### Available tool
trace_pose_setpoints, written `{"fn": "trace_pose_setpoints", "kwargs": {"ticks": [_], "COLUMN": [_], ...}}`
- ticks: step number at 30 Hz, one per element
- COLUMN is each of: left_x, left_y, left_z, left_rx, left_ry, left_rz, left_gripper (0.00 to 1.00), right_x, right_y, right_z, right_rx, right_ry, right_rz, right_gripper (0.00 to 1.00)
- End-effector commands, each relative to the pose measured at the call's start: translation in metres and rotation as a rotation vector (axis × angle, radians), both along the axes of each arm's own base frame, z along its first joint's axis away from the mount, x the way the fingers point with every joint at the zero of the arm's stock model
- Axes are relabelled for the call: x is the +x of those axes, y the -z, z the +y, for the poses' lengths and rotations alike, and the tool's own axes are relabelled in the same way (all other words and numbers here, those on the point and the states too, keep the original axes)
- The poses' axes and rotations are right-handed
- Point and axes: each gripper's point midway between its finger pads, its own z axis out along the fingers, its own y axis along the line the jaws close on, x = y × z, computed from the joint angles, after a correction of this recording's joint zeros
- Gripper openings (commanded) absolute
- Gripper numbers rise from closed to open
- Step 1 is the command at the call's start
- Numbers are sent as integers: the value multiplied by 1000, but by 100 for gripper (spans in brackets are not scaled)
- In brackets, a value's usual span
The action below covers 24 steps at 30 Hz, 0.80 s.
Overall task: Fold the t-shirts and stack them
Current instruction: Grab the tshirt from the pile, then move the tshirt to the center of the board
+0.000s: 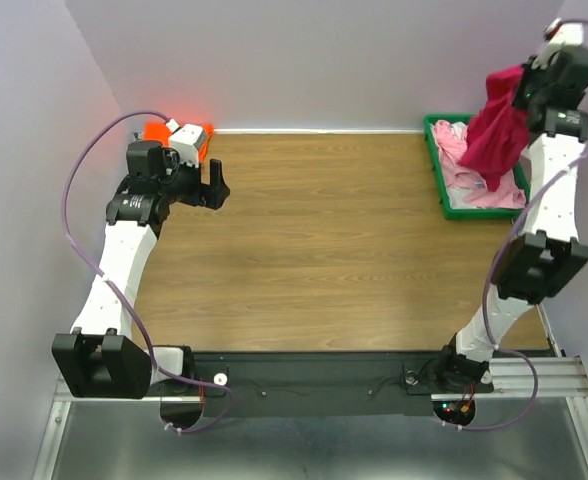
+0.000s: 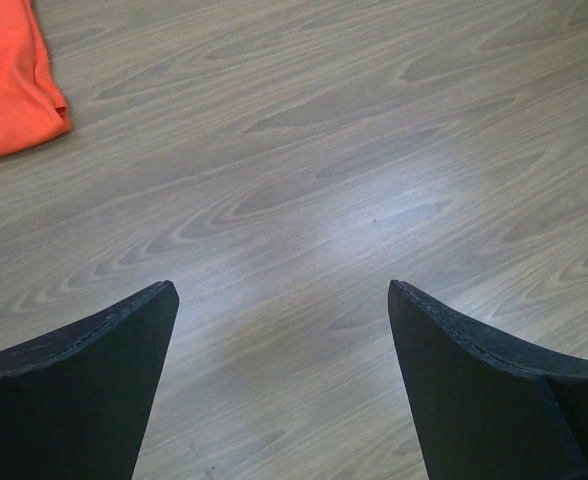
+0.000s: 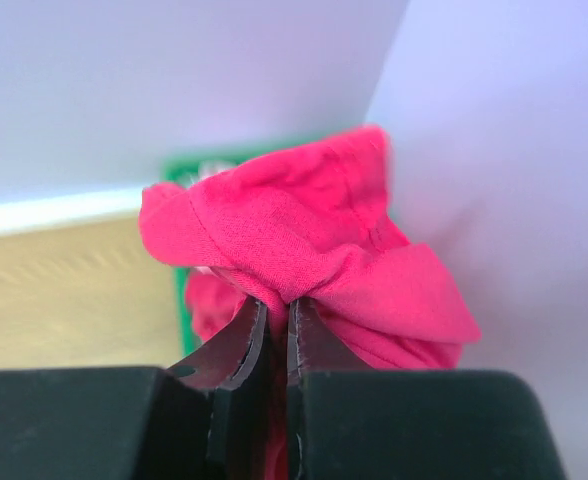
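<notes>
The right jaws are pinched almost shut on a bunched fold of the crimson shirt (image 3: pixel 294 240). In the right wrist view the cloth is caught between the two tips and bulges out above them and to both sides, with only a thin slit left between the jaws. From above, the right arm (image 1: pixel 549 200) holds the jaws high at the far right corner. The crimson shirt (image 1: pixel 499 135) hangs down from them in a loose drape over the green tray (image 1: pixel 442 195). Its lower end dangles in front of the pink shirt (image 1: pixel 459 160), which lies crumpled in the tray; whether the two shirts touch cannot be told. The left jaws are spread wide and hold nothing. In the left wrist view bare worktop (image 2: pixel 324 150) shows between the two dark fingers (image 2: pixel 84 390). The orange shirt (image 2: pixel 9 80) lies on the worktop at the upper left of that view, apart from the jaws and outside the gap between them. From above, the orange shirt (image 1: pixel 157 130) sits at the far left corner of the worktop (image 1: pixel 324 230), partly hidden behind the left arm (image 1: pixel 124 250).
</notes>
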Motion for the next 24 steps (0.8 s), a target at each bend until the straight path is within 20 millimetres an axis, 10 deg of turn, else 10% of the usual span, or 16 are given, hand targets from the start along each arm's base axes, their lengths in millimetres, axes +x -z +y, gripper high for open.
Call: {"fn": "trace_pose_setpoints", "kwargs": {"ticks": [1,7,12,18,22,24], "left_x": [-3,-7,-12,-18,-19,-20], "left_y": [-24,-37,-49,-50,-51,-49], "left_z": [-5,-6,-6,-9,-14,-18], "left_rx": [-28,-41,-44,-45,-57,-66], "left_ry": [26,25,28,57,92,117], "left_rz": [-73,-95,-118,-116,-113,-104], "left_gripper": [99,99,99,99,99,99], "right_x": [-38,-95,-125,-163,-200,-204], "right_y": [-143,-229,-231,-141,-30,18], "right_z": [34,101,140,233,346,351], "right_rx": [-50,-51,-21,180,121,132], "right_ry": [-123,-402,-591,-1005,-1261,-1218], "right_rz": [-320,-499,-497,-263,61,230], "right_gripper": [1,1,1,20,93,100]}}
